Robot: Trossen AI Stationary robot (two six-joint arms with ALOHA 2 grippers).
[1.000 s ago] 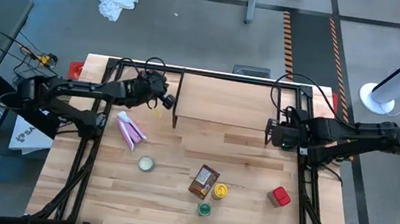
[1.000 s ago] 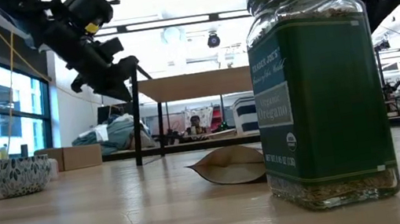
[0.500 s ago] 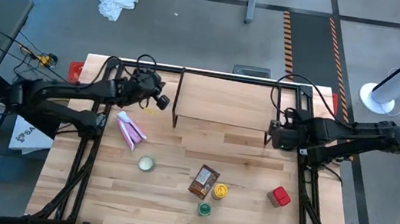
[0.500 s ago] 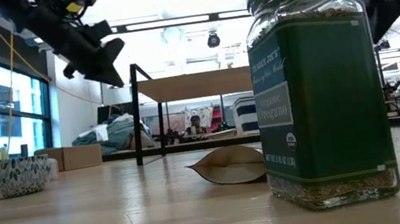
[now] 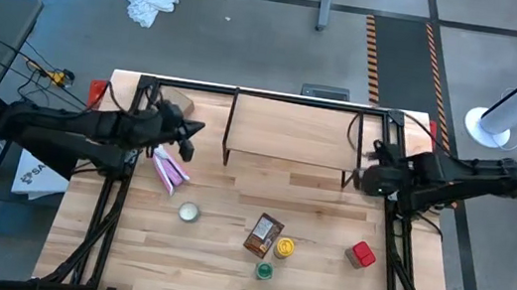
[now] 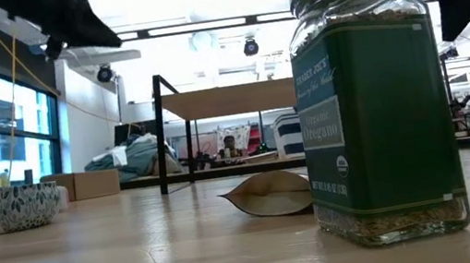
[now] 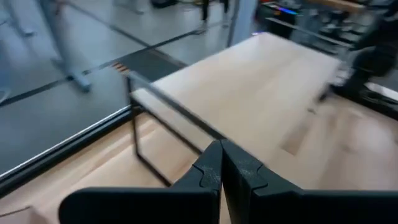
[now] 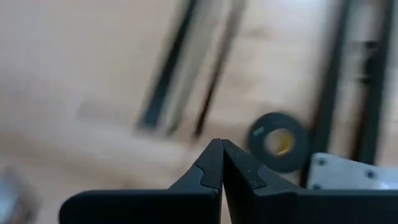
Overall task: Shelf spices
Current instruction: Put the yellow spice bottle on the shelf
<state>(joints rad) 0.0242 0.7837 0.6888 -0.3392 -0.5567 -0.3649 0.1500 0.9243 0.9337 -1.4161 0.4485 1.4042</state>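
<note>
Nearest the front edge of the light wooden counter (image 5: 320, 283) stands the green-lidded glass jar of dried herbs (image 5: 264, 271), upright, filling the foreground of the low view (image 6: 374, 101). Just behind it the yellow-lidded jar (image 5: 284, 248) sits touching the flat brown printed packet (image 5: 264, 235); the packet lies flat. The red boxy container (image 5: 360, 254) rests well apart, toward the right side. A pale round tin (image 5: 189, 212) sits toward the left, and a pink packet (image 5: 168, 169) lies beyond it.

Farther back stands the low shelf with a light wooden top board and thin black metal legs (image 5: 292, 132); its top carries none of the four spices.

The left end effector (image 5: 187, 138) is off the shelf's left end, above the pink packet, fingers pressed together, holding nothing. The right end effector (image 5: 366, 177) is by the shelf's right end, likewise closed and empty.
</note>
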